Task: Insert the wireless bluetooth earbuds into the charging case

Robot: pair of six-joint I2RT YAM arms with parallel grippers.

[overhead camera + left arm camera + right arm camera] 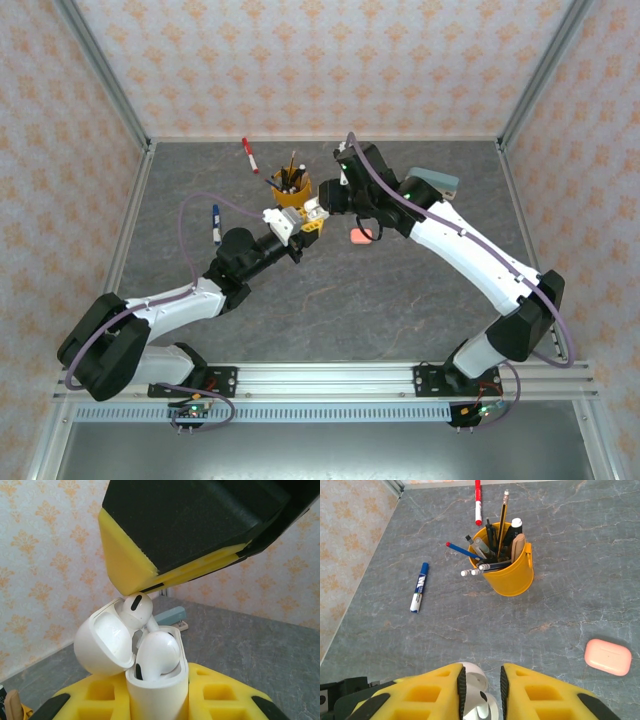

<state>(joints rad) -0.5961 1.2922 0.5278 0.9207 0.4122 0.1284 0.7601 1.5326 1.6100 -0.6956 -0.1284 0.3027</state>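
Note:
My left gripper is shut on a white charging case, held upright with its lid hinged open to the left. One white earbud sits in the near socket. A second white earbud stands tilted above the far socket with its stem down in the case. My right gripper comes down from above and is part open just above its head. Both grippers meet above mid-table. A shut salmon-pink case lies on the table to the right.
A yellow cup of pens stands just behind the grippers. A blue marker lies to the left and a red marker near the back wall. A teal stapler sits at the back right.

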